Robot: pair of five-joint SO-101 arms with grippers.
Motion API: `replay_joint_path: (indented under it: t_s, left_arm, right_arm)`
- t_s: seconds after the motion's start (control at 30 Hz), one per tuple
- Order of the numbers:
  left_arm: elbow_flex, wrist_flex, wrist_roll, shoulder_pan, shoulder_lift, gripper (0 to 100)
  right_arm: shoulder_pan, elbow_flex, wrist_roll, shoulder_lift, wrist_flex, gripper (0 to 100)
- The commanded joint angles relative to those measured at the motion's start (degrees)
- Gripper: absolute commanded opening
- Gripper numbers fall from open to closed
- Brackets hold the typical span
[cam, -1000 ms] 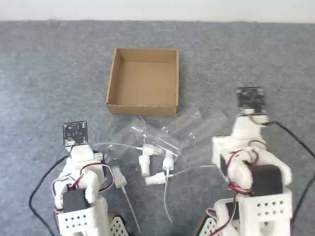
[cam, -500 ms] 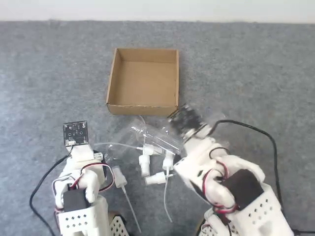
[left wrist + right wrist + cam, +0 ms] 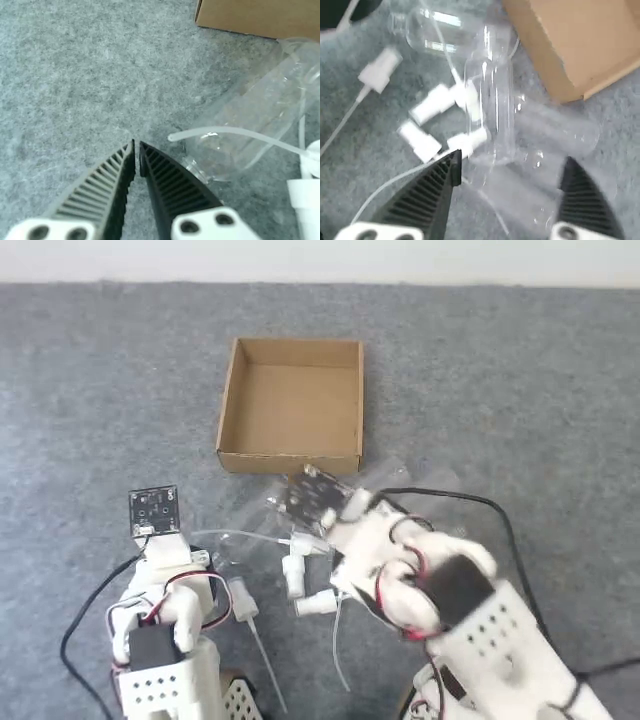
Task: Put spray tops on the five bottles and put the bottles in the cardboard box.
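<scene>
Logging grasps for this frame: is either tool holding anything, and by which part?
Nothing is held. The left tool is shut, empty, over the carpet; the right tool is open over the clear bottles.

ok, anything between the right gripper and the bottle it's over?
Nothing visible. The right gripper hangs open above the clear bottle, with only air between them. Spray tops lie against the bottle's side close to one of the fingers, so a grasp there might catch them too.
</scene>
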Motion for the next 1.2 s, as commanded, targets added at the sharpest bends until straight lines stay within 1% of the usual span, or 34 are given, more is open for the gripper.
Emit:
replay_joint_path:
  t_s: [0.0, 0.1, 0.33, 0.73, 0.83, 1.17]
  left_arm:
    - [-0.75, 0.26, -0.26, -0.18, -0.7, 1]
    - [-0.75, 0.26, -0.26, -0.18, -0.7, 1]
    - [-0.75, 0.26, -0.26, -0.18, -0.7, 1]
    - [-0.75, 0.26, -0.26, -0.18, -0.7, 1]
    - [-0.75, 0.26, -0.26, -0.18, -0.7, 1]
    - [-0.75, 0.26, -0.26, -0.18, -0.7, 1]
  right_arm:
    - [-0.66, -8.97, 0.7, 9.45, -2.07, 37.1]
    - [-1.19, -12.48, 0.79, 15.08, -2.51, 37.4]
    - [-5.23, -16.35, 1.05, 25.36, -5.76, 37.4]
    - [-5.14, -16.35, 1.41, 36.44, -15.96, 37.3]
    - [-5.05, -16.35, 3.69, 39.25, -17.27, 37.3]
    - [-4.35, -16.35, 3.96, 45.49, -20.35, 37.3]
